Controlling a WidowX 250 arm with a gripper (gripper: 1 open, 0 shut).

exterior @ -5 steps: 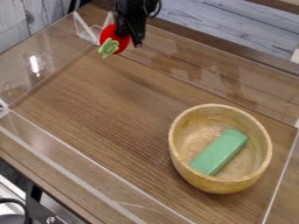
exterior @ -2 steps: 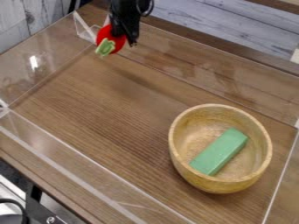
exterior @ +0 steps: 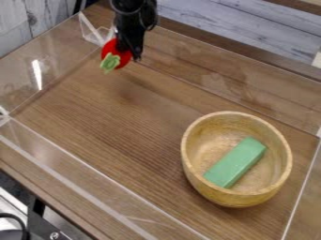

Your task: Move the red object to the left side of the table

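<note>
- I see the jaws (exterior: 127, 44) clenched on the red toy (exterior: 116, 53), near the far left corner of the tabletop (exterior: 138, 122).
- The toy is at the left side of my view, so I judge the carrying almost done.
- If it touches the wood already, I cannot tell.
- What is left, I think: lower if needed, release, go away.

The bowl (exterior: 197, 178) sits on the table (exterior: 113, 127) in the lower right of the frame, with the block (exterior: 236, 161) lying inside it. The strawberry (exterior: 118, 52) is in the upper left, well apart from the bowl.
</note>
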